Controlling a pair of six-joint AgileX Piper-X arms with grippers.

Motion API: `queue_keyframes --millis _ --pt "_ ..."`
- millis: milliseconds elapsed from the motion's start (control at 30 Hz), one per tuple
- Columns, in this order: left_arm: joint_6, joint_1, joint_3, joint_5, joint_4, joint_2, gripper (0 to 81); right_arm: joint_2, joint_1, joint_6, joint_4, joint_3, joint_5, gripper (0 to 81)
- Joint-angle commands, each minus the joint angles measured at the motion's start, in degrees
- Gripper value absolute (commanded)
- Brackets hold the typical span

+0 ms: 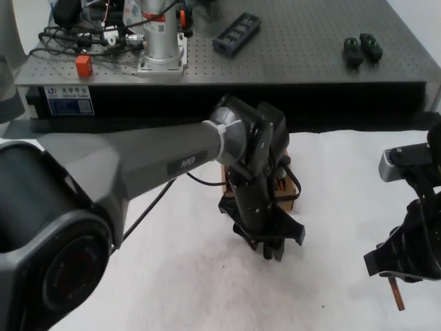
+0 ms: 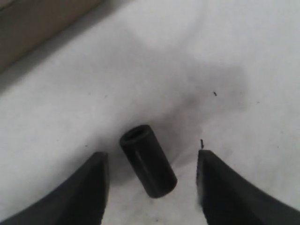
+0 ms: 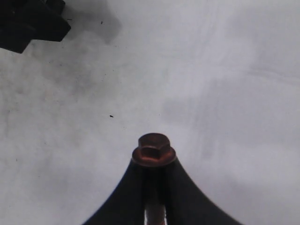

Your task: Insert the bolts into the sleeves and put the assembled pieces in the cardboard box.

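Note:
A black sleeve (image 2: 148, 161) lies on the white cloth, its hollow end showing, between the two fingers of my left gripper (image 2: 152, 183), which is open around it without touching. In the high view my left gripper (image 1: 269, 249) hangs low over the cloth just in front of the cardboard box (image 1: 284, 187), which the arm mostly hides. My right gripper (image 3: 153, 187) is shut on a copper bolt (image 3: 153, 149), hex head past the fingertips. At the right of the high view the bolt's shank (image 1: 396, 292) sticks down from my right gripper (image 1: 398, 270).
White cloth (image 1: 172, 276) covers the near bench. Behind it a perforated metal table (image 1: 289, 55) carries a black tray (image 1: 237, 33), two small black parts (image 1: 362, 49), a metal post (image 1: 162, 38) and cables.

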Motion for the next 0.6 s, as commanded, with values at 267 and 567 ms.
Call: queue_keyframes --millis 267,567 --pt "1.46 -0.47 -1.57 -3.94 2.23 -0.04 0.6 -0.62 -0.29 1.9 -0.91 0.05 -1.48 2.4" --pt "2.59 -0.15 24.0 -2.12 -18.59 -23.89 0.6 -7.06 -0.29 16.05 -29.76 4.96 -20.14 2.4"
